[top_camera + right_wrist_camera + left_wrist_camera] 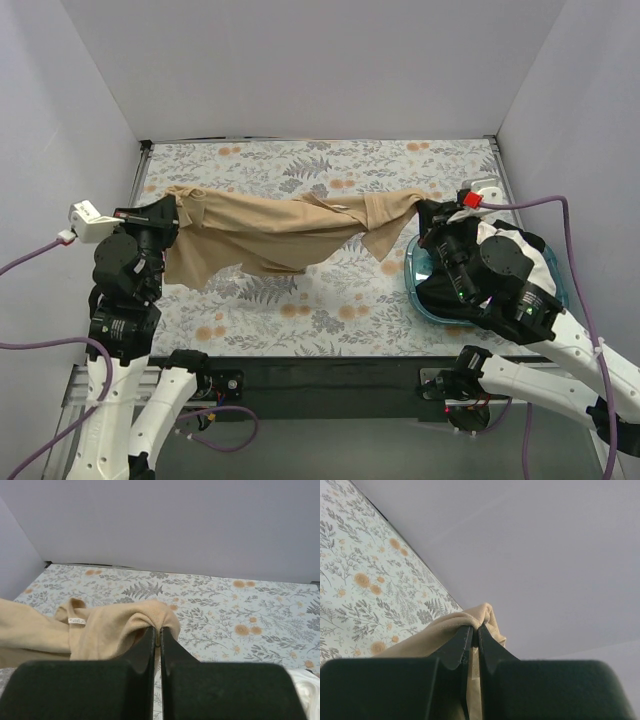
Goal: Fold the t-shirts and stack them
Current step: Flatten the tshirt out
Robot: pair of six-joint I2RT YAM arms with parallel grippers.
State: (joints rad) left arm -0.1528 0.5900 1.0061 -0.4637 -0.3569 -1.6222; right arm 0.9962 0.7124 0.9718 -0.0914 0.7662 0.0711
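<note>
The left jaws and right jaws are pinching opposite ends of the tan shirt [280, 235], holding it stretched over the bench [330, 300].

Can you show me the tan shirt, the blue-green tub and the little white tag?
tan shirt [270, 235]: top view, the middle of the stretched cloth.
tub [412, 278]: top view, its left rim.
tag [76, 621]: right wrist view, the small white label on the shirt.
</note>
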